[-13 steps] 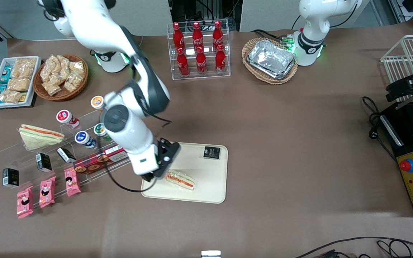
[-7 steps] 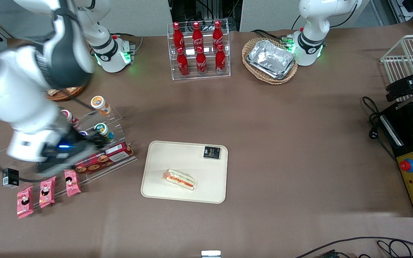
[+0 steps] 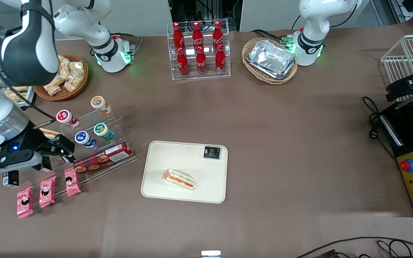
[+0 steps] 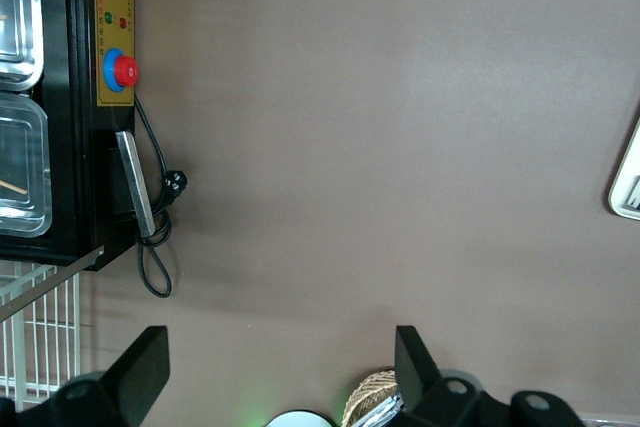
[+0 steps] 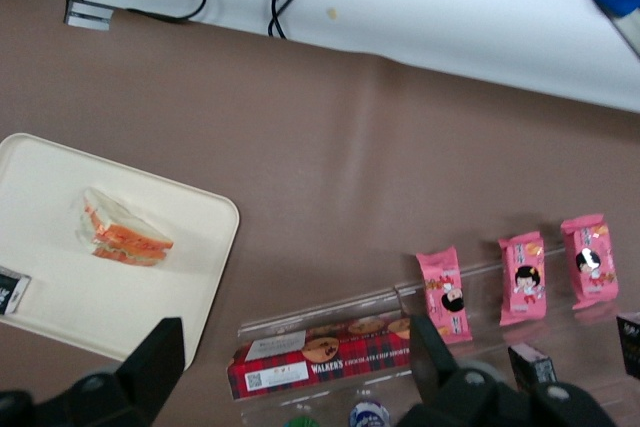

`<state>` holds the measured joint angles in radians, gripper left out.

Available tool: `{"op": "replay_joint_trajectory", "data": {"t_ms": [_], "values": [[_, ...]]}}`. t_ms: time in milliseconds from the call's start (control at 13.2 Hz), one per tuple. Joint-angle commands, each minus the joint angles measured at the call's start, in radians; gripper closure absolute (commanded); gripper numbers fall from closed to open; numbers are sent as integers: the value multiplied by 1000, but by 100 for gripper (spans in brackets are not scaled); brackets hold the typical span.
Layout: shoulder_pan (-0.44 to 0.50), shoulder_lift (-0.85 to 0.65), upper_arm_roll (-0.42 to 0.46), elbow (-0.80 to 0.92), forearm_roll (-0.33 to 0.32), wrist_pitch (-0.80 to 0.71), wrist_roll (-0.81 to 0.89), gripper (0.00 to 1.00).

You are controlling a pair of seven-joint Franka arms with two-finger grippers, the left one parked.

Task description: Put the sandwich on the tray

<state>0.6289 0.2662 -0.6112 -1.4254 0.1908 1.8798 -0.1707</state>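
Note:
The sandwich (image 3: pixel 179 179), a narrow clear-wrapped oblong with a red-orange and green stripe, lies flat on the cream tray (image 3: pixel 192 161), in the part nearer the front camera. It also shows in the right wrist view (image 5: pixel 122 232), lying on the tray (image 5: pixel 180 222). My gripper (image 3: pixel 66 150) hangs over the clear stepped display stand, well away from the tray toward the working arm's end of the table. In the right wrist view the gripper (image 5: pixel 295 357) is wide open and empty, with a red cookie box (image 5: pixel 320 352) below it.
A black packet (image 3: pixel 212 152) lies on the tray's corner. The display stand holds yoghurt cups (image 3: pixel 100 129), the cookie box (image 3: pixel 102 159) and pink snack packets (image 3: pixel 45 186). A wedge sandwich (image 3: pixel 48 133) is partly hidden by my arm. A cola bottle rack (image 3: pixel 199 50) and a foil-tray basket (image 3: pixel 270 59) stand farther back.
My gripper has left the sandwich lying on the tray and swung away toward the working arm's end, over the display stand. The sandwich has not moved since.

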Motion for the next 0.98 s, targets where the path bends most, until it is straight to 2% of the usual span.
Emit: {"op": "replay_joint_trajectory", "data": {"t_ms": [0, 226, 302, 453, 528, 755, 906], "values": [[-277, -28, 244, 16, -21, -59, 48, 0], [-379, -71, 301, 5, -40, -180, 65, 0], [-437, -96, 350, -35, -41, -186, 66, 0], [-674, -172, 570, -177, -42, -138, 57, 0], [-763, -214, 653, -258, -42, -101, 47, 0], [-773, -326, 668, -391, -53, -51, 43, 0], [-729, -326, 660, -369, -147, -47, 52, 0]]}}
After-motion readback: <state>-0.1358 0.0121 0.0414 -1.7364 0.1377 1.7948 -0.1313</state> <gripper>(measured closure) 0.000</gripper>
